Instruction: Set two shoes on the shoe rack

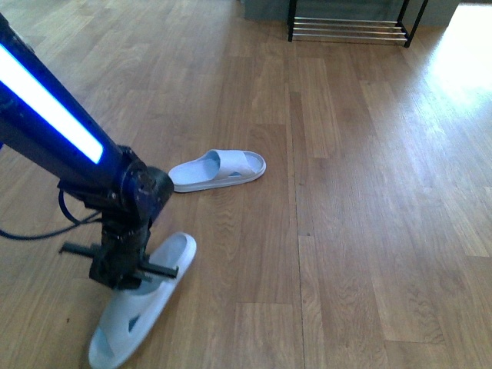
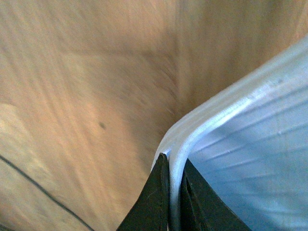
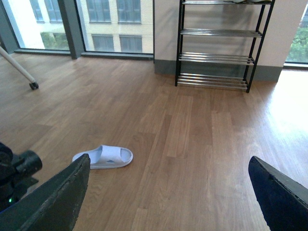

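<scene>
Near shoe [image 1: 146, 304]: front-left of robot, on or just off the floor [image 1: 369, 231], can't tell which. Long axis diagonal, far end angled twd shoe rack [image 1: 350, 27]. Left gripper [image 1: 123, 269] jaws clenched on its side rim, so pick-up of shoe 1 is in hand. Next: lift, carry fwd; rack well apart. 2nd shoe [image 1: 217, 169] lies crosswise btwn. Right gripper [image 3: 168, 207] jaws released, empty.

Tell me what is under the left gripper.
The near sandal, on or just off the floor. The left gripper has its fingers pinching the sandal's side rim. Part of the sandal is covered by the gripper and cannot be seen.
</scene>
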Controlling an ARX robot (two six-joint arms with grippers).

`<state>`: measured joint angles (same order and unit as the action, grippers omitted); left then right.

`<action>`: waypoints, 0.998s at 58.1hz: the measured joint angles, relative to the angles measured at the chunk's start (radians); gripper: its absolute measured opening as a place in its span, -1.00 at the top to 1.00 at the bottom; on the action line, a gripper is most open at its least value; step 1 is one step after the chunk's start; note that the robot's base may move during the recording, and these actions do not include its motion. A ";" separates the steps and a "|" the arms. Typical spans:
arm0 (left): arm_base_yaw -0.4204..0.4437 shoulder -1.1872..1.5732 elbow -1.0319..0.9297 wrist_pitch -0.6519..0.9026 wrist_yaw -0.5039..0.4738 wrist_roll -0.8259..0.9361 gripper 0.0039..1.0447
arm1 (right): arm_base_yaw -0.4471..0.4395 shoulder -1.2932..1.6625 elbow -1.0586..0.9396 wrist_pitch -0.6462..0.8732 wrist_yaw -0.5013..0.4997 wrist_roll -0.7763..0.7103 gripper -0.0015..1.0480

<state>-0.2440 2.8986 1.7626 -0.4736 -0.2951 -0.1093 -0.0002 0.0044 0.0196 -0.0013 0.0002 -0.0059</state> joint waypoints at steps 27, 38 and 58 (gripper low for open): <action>-0.067 -0.069 0.021 0.354 -0.295 0.640 0.96 | 0.000 0.000 0.000 0.000 0.000 0.000 -0.82; -0.167 -0.032 0.240 0.267 -0.224 0.668 0.96 | 0.000 0.000 0.000 0.000 0.000 0.000 -0.82; -0.302 0.120 0.670 0.050 -0.122 0.657 0.96 | 0.000 0.000 0.000 0.000 0.000 0.000 -0.82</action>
<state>-0.5461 3.0184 2.4329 -0.4232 -0.4168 0.5472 -0.0002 0.0044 0.0196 -0.0013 0.0002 -0.0055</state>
